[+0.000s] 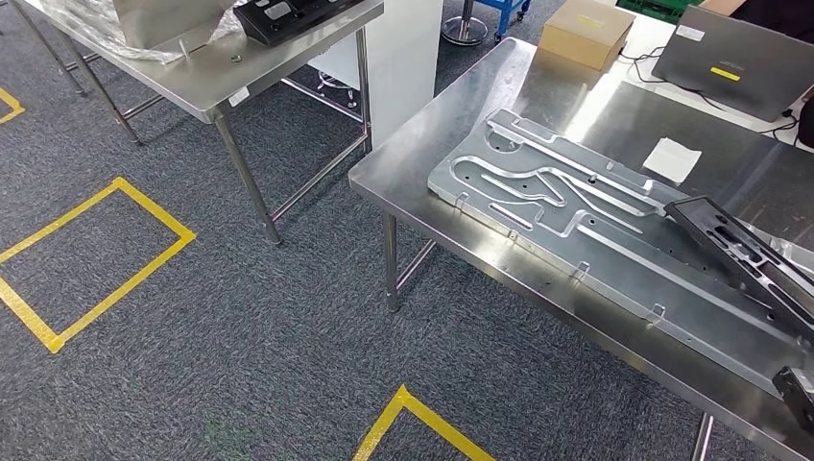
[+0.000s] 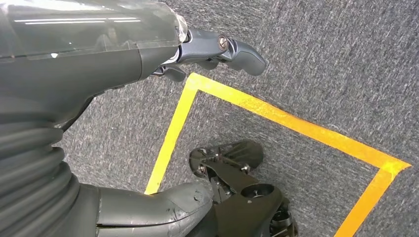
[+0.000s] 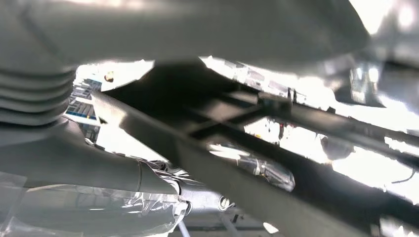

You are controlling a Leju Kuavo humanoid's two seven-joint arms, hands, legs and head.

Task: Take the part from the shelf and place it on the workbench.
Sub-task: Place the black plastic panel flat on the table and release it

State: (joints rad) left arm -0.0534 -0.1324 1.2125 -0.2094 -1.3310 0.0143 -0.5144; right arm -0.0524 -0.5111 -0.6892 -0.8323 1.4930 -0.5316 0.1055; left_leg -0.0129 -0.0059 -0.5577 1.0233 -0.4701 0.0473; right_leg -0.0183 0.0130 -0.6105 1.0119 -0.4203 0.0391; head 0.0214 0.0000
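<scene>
Head view: looking down on the workbench, the black part resting at its near right end, on the grey fixture plate.
Right hand: open by the dark part, not gripping its frame.
Left hand: hanging over carpet, fingers curled loosely, holding nothing.
Step in hand: moving the open right hand by the part, which stays on the plate.

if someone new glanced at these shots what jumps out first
Most likely the big machined metal plate lying flat on the steel workbench at right, with a long black part over its far right end. Next, the yellow tape squares on the grey carpet at left. In the right wrist view the right hand sits against a dark frame-like part.
</scene>
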